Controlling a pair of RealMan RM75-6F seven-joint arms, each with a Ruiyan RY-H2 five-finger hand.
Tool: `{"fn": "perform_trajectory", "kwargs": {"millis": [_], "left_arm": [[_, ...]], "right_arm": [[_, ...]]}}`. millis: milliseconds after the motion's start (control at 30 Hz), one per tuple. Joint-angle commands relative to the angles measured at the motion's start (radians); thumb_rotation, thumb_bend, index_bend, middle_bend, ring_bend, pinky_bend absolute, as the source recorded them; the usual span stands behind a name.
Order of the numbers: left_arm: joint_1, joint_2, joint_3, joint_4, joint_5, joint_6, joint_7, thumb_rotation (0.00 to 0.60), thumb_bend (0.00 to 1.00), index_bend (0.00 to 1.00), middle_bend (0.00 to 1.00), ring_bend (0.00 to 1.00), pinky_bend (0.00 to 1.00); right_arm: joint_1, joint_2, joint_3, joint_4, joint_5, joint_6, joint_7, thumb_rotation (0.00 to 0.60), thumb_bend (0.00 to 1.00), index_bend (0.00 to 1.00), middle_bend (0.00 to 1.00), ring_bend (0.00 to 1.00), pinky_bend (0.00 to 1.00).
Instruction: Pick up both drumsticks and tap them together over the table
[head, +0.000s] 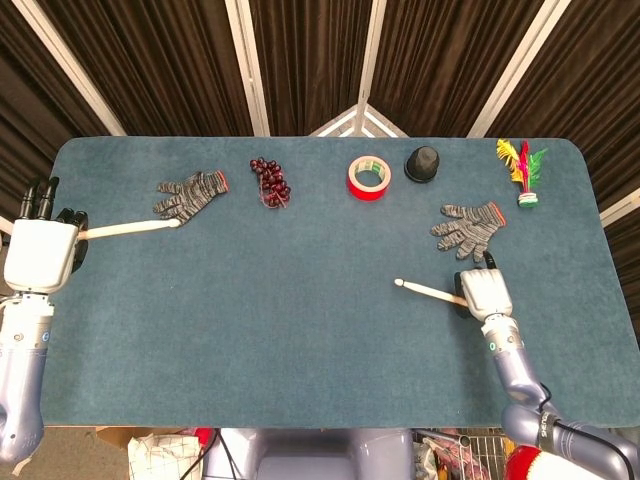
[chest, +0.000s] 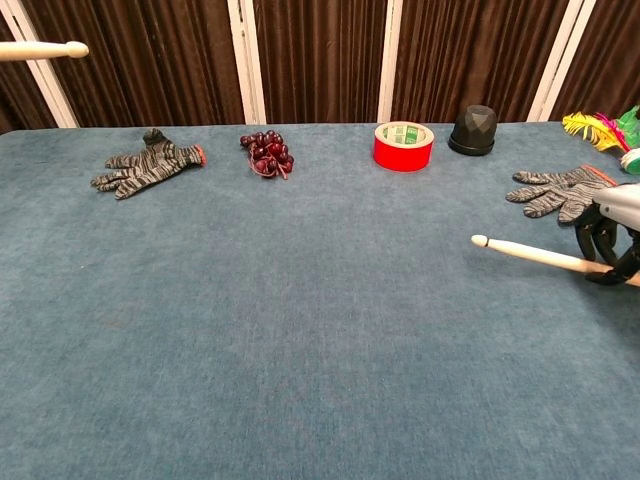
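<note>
Head view: a pale wooden drumstick (head: 128, 228) is held by the left hand (head: 40, 255) at the far-left desk (head: 300, 330) edge, a second pale wooden drumstick (head: 430, 292) grasped by the right hand (head: 485, 293) near right. The left stick appears lifted, the right one still low; bringing their tips together over mid-desk is judged next. A wire basket is seen below the desk's front edge.

We find no legible text anywhere. The red tape roll (chest: 403, 146), top centre of the chest view, has a white inner label w/ small green marks, too small to read. In the head view the same roll (head: 368, 177) shows nothing readable either.
</note>
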Motion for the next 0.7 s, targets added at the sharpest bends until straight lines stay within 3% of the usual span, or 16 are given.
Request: {"fn": "perform_trajectory", "kwargs": {"millis": [33, 700], "left_arm": [[0.0, 0.0, 0.0, 0.0, 0.004, 0.002, -0.003, 0.6, 0.53, 0.63, 0.57, 0.07, 0.0], [0.008, -0.025, 0.022, 0.037, 0.087, 0.012, -0.096, 0.6, 0.53, 0.63, 0.57, 0.07, 0.0]], "right_arm": [[-0.005, 0.011, 0.002, -0.007, -0.036, 0.013, 0.043, 0.6, 0.34, 0.62, 0.64, 0.42, 0.01], [-0.021, 0.107, 0.049, -0.102, -0.077, 0.066, 0.116, 0.6, 0.34, 0.71, 0.65, 0.43, 0.01]]}}
